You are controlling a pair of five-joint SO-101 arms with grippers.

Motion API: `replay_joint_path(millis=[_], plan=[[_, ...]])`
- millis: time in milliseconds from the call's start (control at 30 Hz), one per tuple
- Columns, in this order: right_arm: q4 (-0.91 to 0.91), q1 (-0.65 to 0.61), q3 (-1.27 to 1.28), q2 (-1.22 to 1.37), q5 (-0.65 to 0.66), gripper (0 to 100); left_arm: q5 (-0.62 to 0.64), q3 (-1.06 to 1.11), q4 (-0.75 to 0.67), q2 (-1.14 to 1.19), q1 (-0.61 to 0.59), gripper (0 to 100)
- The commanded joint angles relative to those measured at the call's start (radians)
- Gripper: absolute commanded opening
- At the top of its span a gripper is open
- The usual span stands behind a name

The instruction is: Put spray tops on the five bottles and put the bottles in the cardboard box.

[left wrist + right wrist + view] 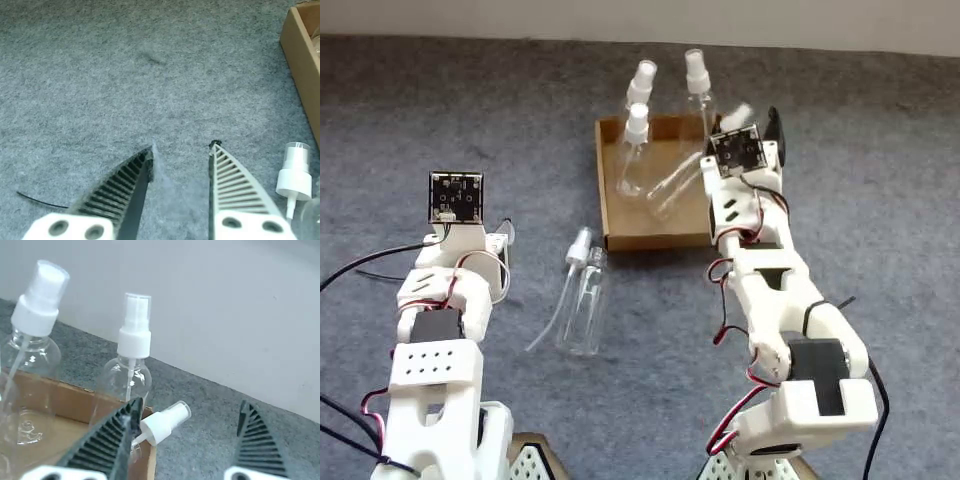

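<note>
The cardboard box [610,190] lies on the grey carpet. One capped bottle [633,150] stands in it. A second capped bottle [672,185] leans in it, its spray top [164,423] between the fingers of my open right gripper [190,410], close to one finger. Two more capped bottles [131,357] [35,330] stand at the box's far wall [75,400]. An uncapped bottle [587,300] lies on the carpet with a loose spray top [294,175] beside it. My left gripper [181,150] hangs open over bare carpet, to the left of that spray top.
A pale wall [225,305] rises just past the box. The box's corner [302,50] is at the edge of the left wrist view. A thin black wire [40,201] lies on the carpet near the left gripper.
</note>
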Motion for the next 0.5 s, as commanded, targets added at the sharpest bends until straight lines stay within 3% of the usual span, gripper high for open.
replay_joint_path(millis=[0,167,300,467], plan=[[0.030,0.013,-0.005,-0.068,-0.002,24.2,0.009,-0.005,-0.018,-0.002,0.019,17],[0.085,0.028,-0.007,-0.076,-0.008,24.2,0.009,-0.005,-0.018,-0.002,0.019,17],[0.294,0.021,-0.016,-0.076,-0.015,24.2,0.009,-0.005,-0.018,-0.002,0.019,17],[0.542,0.028,-0.140,-0.090,-0.230,24.2,0.009,-0.005,-0.018,-0.002,0.019,17]])
